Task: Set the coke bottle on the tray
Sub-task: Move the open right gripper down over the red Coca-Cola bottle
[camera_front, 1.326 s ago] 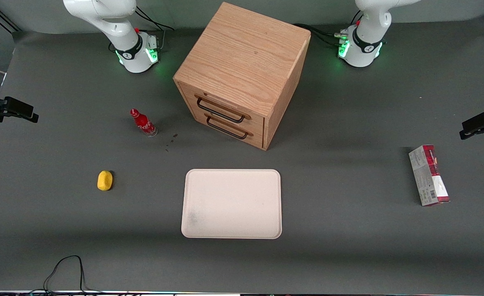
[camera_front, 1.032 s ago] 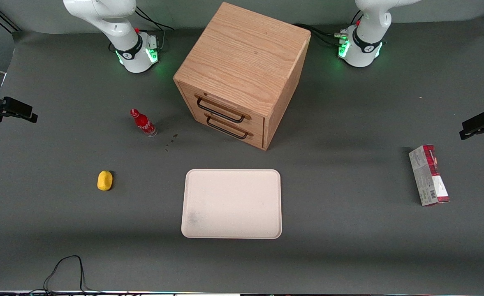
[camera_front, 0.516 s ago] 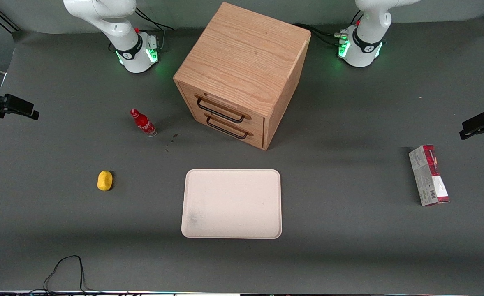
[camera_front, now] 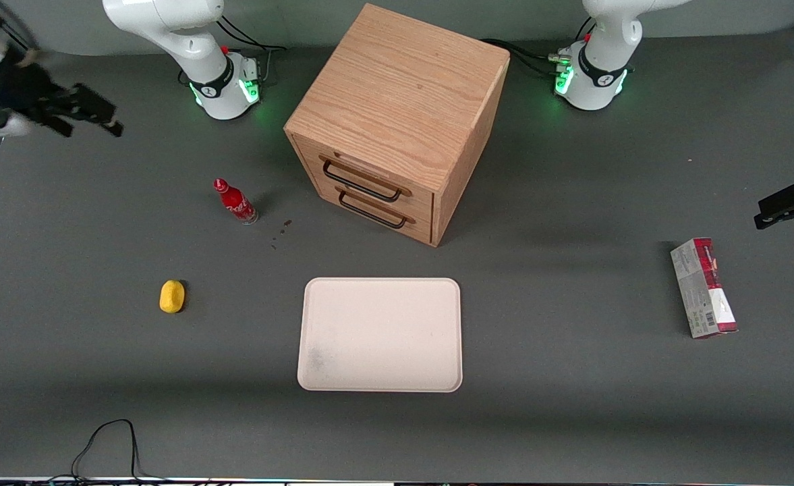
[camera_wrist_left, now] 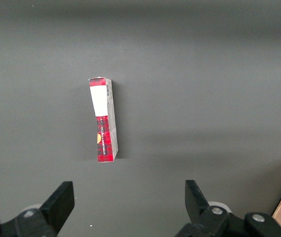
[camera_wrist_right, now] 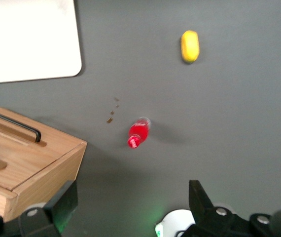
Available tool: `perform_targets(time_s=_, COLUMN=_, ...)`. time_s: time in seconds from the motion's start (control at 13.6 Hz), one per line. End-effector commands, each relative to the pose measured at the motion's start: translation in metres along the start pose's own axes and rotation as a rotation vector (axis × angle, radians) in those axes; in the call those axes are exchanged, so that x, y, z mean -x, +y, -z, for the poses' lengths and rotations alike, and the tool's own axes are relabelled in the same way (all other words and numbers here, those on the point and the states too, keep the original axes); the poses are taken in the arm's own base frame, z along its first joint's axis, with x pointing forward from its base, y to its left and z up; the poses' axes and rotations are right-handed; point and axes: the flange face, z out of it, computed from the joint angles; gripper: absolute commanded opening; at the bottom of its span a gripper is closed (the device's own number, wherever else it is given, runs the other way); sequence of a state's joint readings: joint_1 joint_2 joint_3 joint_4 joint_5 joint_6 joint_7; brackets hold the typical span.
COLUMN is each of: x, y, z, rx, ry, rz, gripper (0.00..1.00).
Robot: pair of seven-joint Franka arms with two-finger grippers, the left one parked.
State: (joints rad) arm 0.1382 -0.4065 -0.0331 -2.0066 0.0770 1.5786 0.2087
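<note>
The coke bottle point(camera_front: 235, 201), small and red with a red cap, stands on the grey table beside the wooden cabinet, toward the working arm's end. From the wrist I see it nearly cap-on point(camera_wrist_right: 138, 133). The pale cream tray point(camera_front: 380, 334) lies flat and bare, nearer the front camera than the cabinet; one rounded corner shows in the right wrist view point(camera_wrist_right: 27, 39). My gripper point(camera_front: 96, 111) hangs high near the working arm's edge of the table, farther from the camera than the bottle and well apart from it. It is open point(camera_wrist_right: 132, 192) with nothing between its fingers.
A wooden two-drawer cabinet point(camera_front: 397, 115) stands at mid-table, its drawers shut. A small yellow object point(camera_front: 172, 296) lies nearer the camera than the bottle. A red-and-grey carton point(camera_front: 703, 287) lies toward the parked arm's end. Dark specks point(camera_front: 280, 229) dot the mat beside the bottle.
My gripper has swung away from the front camera and in over the table, moving fast in the last half second. Bottle, tray and everything else have stayed put.
</note>
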Motion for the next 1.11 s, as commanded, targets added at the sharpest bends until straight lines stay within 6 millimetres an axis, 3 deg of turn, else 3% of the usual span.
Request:
perform_targets(time_s=0.0, x=0.038, y=-0.022, z=-0.043, rx=-0.008, ry=0.021, rz=-0.006, gripper=1.00)
perform_targets(time_s=0.29, x=0.045, y=-0.049, z=-0.079, rx=0.055, ry=0.005, rz=0.042, gripper=1.00)
perform_targets(time_s=0.44, x=0.036, y=-0.048, z=-0.092, rx=0.075, ry=-0.004, rz=0.042, gripper=1.00)
perform_targets(time_s=1.03, x=0.038, y=-0.026, z=-0.212, rx=0.062, ry=0.033, rz=0.017, gripper=1.00)
